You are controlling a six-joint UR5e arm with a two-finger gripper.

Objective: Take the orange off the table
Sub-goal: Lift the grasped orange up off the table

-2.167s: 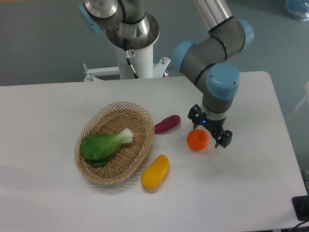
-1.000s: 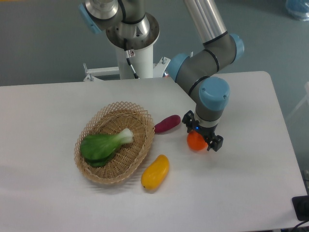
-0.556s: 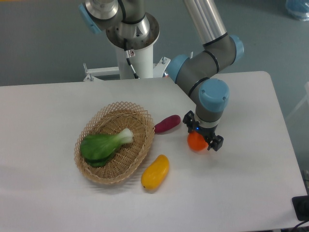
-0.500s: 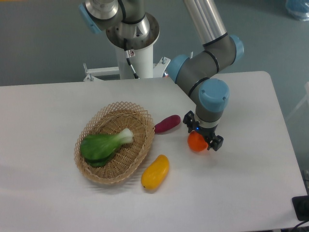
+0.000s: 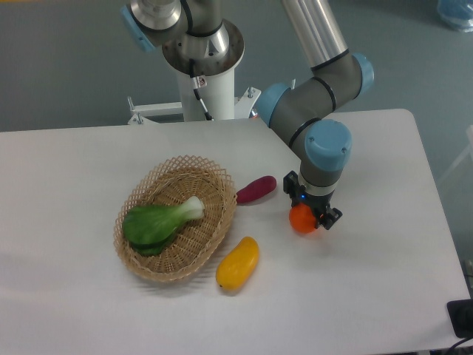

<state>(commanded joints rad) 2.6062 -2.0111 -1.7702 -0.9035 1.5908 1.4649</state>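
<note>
The orange is a small bright-orange ball on the white table, right of centre. My gripper stands straight over it with one finger on each side, closed against the fruit. The gripper body hides the orange's top. The orange still rests on or just at the tabletop.
A purple oblong vegetable lies just left of the orange. A yellow-orange mango-like fruit lies in front. A wicker basket holding a green leafy vegetable stands at the left. The robot base is at the back.
The gripper came from right of the orange to over it, lowered around it, and its fingers have drawn in onto the fruit.
</note>
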